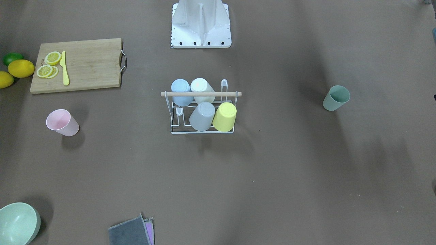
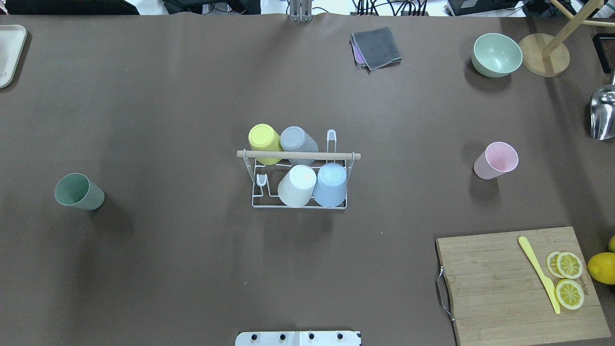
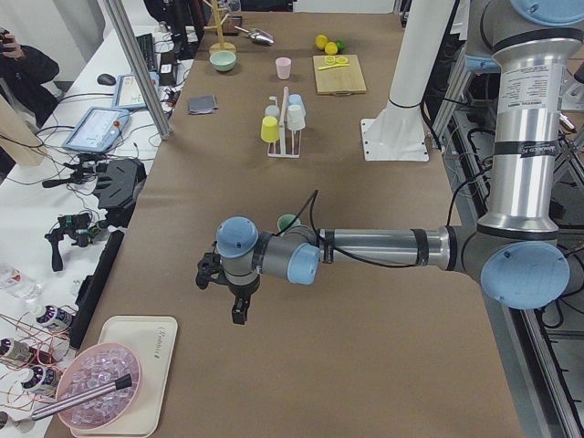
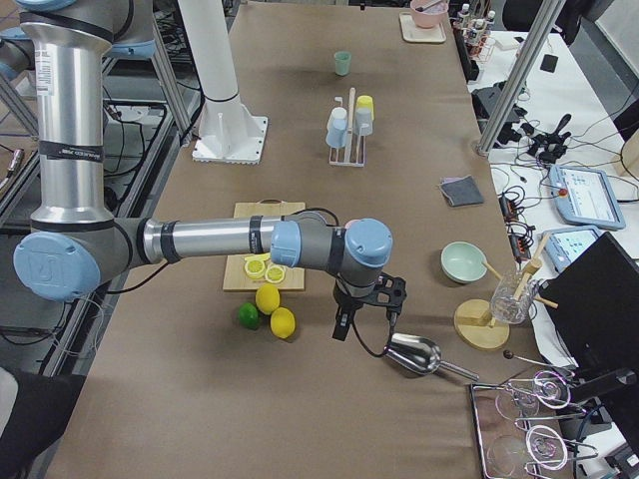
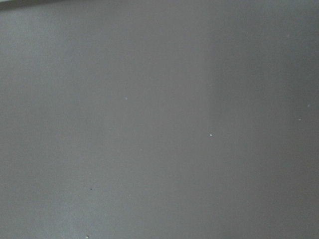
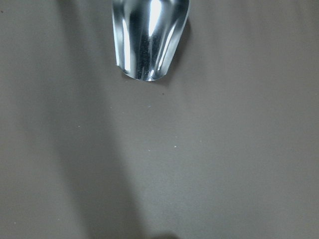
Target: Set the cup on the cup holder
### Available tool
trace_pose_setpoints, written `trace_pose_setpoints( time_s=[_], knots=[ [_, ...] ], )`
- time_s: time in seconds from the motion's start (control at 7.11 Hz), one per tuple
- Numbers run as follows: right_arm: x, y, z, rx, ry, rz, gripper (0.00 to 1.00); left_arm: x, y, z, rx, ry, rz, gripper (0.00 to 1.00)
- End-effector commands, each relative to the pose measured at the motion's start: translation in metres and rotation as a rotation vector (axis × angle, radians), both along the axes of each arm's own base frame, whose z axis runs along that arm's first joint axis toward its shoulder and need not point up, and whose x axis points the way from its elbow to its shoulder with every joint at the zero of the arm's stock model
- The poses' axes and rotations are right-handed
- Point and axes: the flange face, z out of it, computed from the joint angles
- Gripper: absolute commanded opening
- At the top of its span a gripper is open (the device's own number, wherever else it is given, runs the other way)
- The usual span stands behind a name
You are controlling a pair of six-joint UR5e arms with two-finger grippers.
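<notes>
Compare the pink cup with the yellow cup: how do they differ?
Colour: the pink cup is pale pink, the yellow cup bright yellow.
Pose: the pink cup stands mouth up; the yellow cup is turned over, base up.
Place: the pink cup stands alone on the table; the yellow cup sits on the cup holder.
Both are plain tapered tumblers without handles.

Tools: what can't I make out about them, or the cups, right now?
- Left tool: only in left side view, small; open or shut unclear.
- Right tool: only in right side view; same.
- Green cup: left side view, mostly behind the left arm.
- Scoop: overhead, cut by right edge.
</notes>
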Motion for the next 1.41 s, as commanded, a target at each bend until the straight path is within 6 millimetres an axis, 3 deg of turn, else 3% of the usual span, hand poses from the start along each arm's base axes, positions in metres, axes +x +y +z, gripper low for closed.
trace_pose_setpoints(
  time_s=[0.0,0.14,0.42,0.7,0.99,1.27],
  knots=[
    [-0.055,-0.055,-0.027,-0.014,-0.001,-0.094,1.0,0.003,-0.048,-0.046,0.025,0.015,-0.057,0.98],
    [-0.072,-0.08,-0.043,-0.033,0.0,-0.116,1.0,0.003,-0.075,-0.057,0.016,0.018,-0.083,0.98],
    [-0.119,-0.108,-0.067,-0.1,-0.012,-0.102,1.0,0.023,-0.156,-0.073,-0.127,-0.074,-0.143,0.97],
    [-0.186,-0.135,-0.091,-0.11,-0.008,-0.165,1.0,0.051,-0.196,-0.105,-0.278,-0.117,-0.093,0.97],
    [-0.233,-0.172,-0.118,-0.104,-0.006,-0.211,1.0,0.092,-0.196,-0.123,-0.405,-0.119,-0.033,0.97],
    [-0.272,-0.187,-0.121,-0.121,-0.002,-0.256,1.0,0.132,-0.185,-0.124,-0.474,-0.07,0.024,0.98]
  ],
)
